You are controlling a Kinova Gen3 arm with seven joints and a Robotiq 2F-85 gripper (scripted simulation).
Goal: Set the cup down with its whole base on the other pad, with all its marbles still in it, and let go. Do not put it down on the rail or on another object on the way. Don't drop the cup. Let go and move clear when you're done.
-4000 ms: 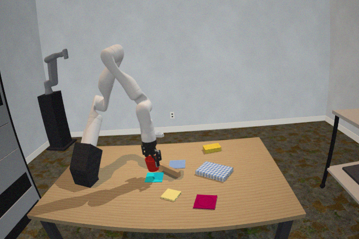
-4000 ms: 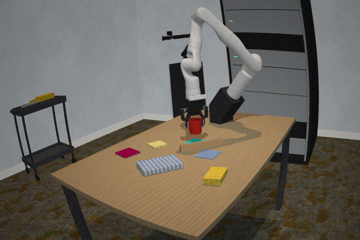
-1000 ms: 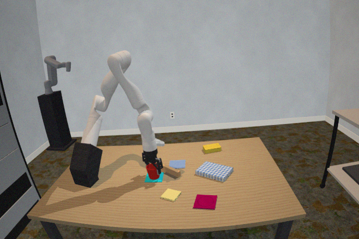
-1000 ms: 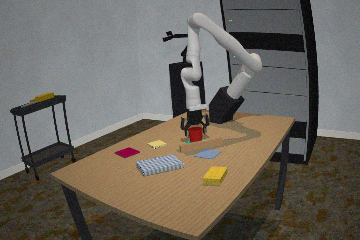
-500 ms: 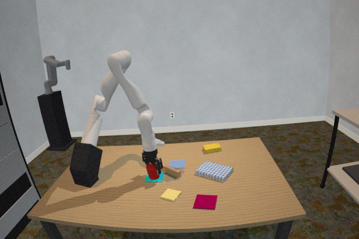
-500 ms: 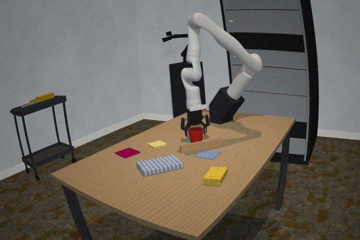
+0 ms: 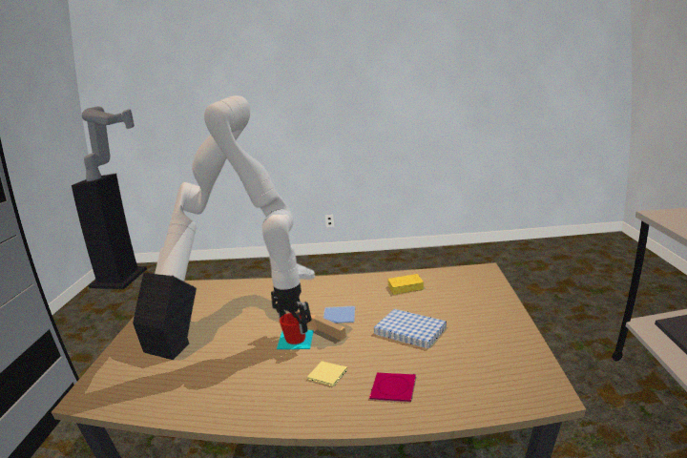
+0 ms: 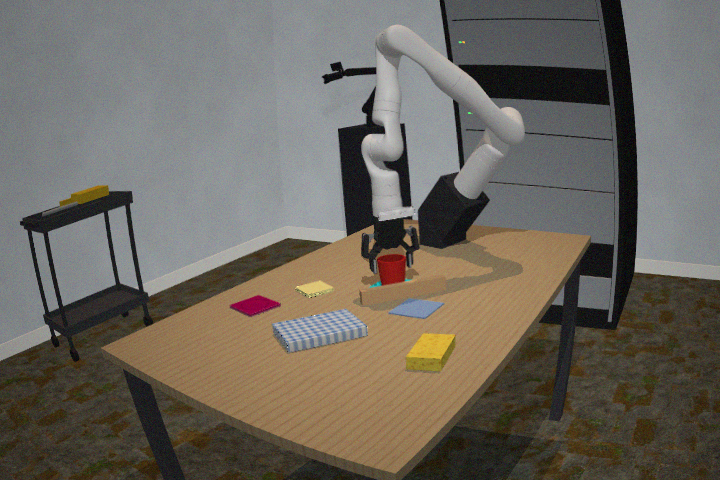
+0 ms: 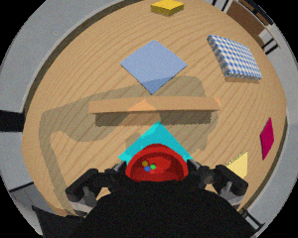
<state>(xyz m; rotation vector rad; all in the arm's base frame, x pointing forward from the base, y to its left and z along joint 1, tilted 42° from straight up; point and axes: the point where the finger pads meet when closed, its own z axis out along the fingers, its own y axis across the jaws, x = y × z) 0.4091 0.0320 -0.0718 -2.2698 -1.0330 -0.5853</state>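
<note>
The red cup (image 7: 291,327) (image 8: 391,269) (image 9: 157,166) stands upright on the cyan pad (image 7: 283,344) (image 9: 159,135), with coloured marbles (image 9: 149,167) in its bottom. My gripper (image 7: 295,320) (image 8: 390,261) (image 9: 156,167) is open, with one finger on each side of the cup and a gap to its wall. The wooden rail (image 7: 330,328) (image 8: 401,290) (image 9: 156,103) lies just past the cup. The light blue pad (image 7: 340,313) (image 8: 416,307) (image 9: 153,65) lies flat on the far side of the rail.
A checked box (image 7: 409,327) (image 8: 319,330) (image 9: 235,56), a yellow sponge (image 7: 405,283) (image 8: 430,351) (image 9: 168,7), a yellow pad (image 7: 327,372) (image 8: 314,288) and a magenta pad (image 7: 392,386) (image 8: 254,305) lie on the table. The arm's black base (image 7: 163,316) (image 8: 450,210) stands at one end.
</note>
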